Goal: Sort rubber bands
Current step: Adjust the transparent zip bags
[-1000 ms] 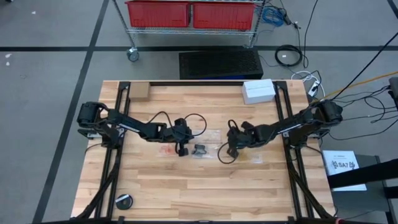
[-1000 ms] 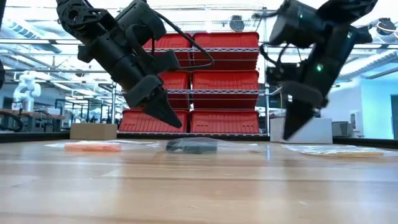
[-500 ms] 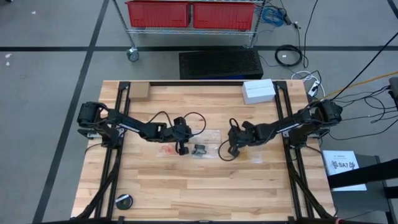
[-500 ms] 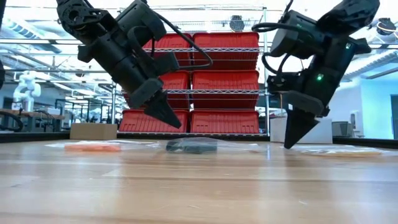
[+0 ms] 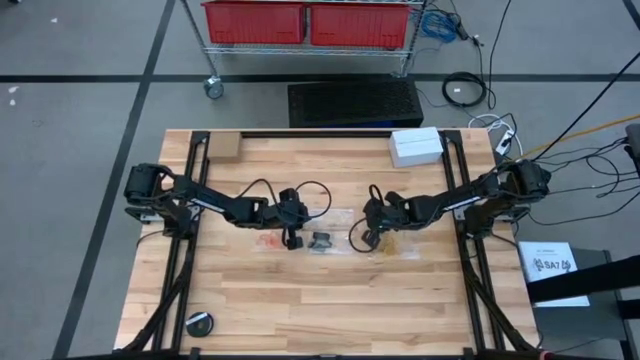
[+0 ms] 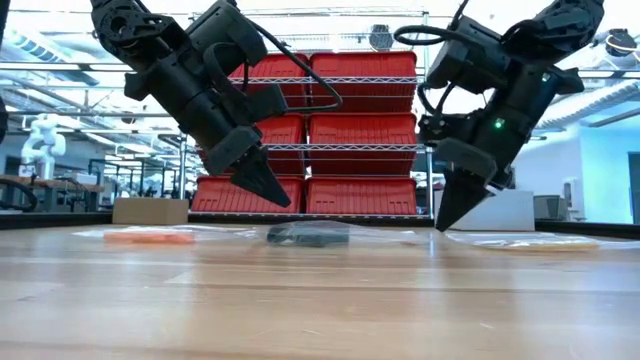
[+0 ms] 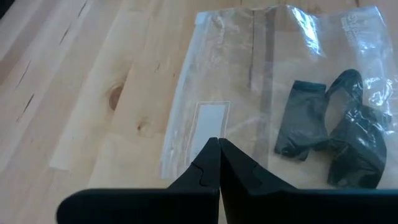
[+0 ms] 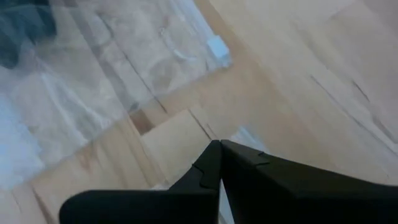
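Black rubber bands (image 5: 322, 241) lie inside a clear bag (image 7: 249, 74) in the middle of the table. Orange bands (image 5: 267, 241) lie in a bag to its left, and pale yellow-tan bands (image 5: 408, 247) in a bag to its right. My left gripper (image 5: 293, 243) is shut and hovers between the orange and black groups; in the low view its tip (image 6: 282, 203) is clear of the table. My right gripper (image 5: 372, 240) is shut and sits low (image 6: 440, 226) between the black and pale groups. In the right wrist view it (image 8: 219, 144) points at bare wood beside a clear bag (image 8: 93, 81).
A white box (image 5: 415, 146) and a small cardboard box (image 5: 224, 149) stand near the table's far edge. A round black object (image 5: 199, 323) lies at the near left corner. Black cable loops hang by both wrists. The near half of the table (image 5: 330, 310) is bare wood.
My right gripper has swung toward the table's left, closer to the bag of black bands, staying low and shut. Nothing on the table has moved.
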Robot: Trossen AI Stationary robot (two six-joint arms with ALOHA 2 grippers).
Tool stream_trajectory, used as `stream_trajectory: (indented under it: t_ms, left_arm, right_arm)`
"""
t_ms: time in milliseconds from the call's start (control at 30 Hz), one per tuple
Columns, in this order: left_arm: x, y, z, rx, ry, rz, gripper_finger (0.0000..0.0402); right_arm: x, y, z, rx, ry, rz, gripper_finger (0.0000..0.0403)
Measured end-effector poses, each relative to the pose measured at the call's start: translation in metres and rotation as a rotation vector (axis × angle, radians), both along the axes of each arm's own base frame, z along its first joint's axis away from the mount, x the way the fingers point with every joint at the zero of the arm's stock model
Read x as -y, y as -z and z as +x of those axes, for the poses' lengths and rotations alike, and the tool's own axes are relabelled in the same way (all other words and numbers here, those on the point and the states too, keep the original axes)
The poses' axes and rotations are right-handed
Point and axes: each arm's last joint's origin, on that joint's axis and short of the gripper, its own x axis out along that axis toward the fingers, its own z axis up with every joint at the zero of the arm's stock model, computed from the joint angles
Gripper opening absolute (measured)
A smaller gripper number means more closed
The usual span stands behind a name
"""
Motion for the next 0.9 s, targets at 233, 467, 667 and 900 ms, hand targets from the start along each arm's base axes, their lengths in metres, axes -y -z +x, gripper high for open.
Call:
stream_trajectory:
  t_ms: [233,467,667,900]
  left_arm:
    - [0.0,0.001,-0.001,-0.011,0.001,0.0,0.0001]
    - [0.0,0.002,-0.002,-0.026,0.001,0.001,0.0001]
    - [0.0,0.002,-0.002,-0.025,0.001,0.0,0.0]
    - [0.0,0.002,-0.002,-0.029,0.001,0.0,0.0]
  right_arm:
    - [-0.002,-0.001,-0.005,-0.052,-0.028,0.021,0.0]
    - [-0.007,0.0,-0.007,-0.089,-0.042,0.027,0.0]
    - [-0.007,0.005,-0.006,-0.108,-0.035,0.025,0.0]
    - [-0.005,0.009,0.001,-0.07,-0.022,0.018,0.0]
